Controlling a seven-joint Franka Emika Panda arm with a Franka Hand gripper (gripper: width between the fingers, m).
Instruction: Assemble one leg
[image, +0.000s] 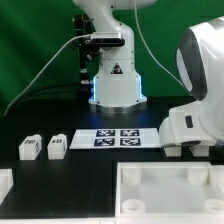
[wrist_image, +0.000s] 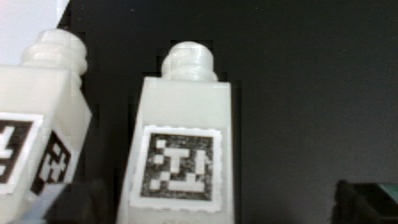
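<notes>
In the wrist view a white leg (wrist_image: 185, 140) lies on the black table with its tag facing up and its rounded peg end pointing away. A second leg (wrist_image: 43, 110) lies close beside it. My gripper (wrist_image: 205, 205) is open and low over the middle leg. One dark fingertip (wrist_image: 368, 203) shows to one side, apart from the leg. The other is only a blur near the second leg. In the exterior view the white hand (image: 192, 110) hangs low at the right and hides these legs. Two more legs (image: 29, 148) (image: 57, 146) lie at the left.
The marker board (image: 115, 137) lies mid-table in front of the robot base (image: 112, 80). The large white tray-like piece (image: 130, 200) with corner sockets fills the front right. Another white part (image: 5, 185) sits at the front left edge.
</notes>
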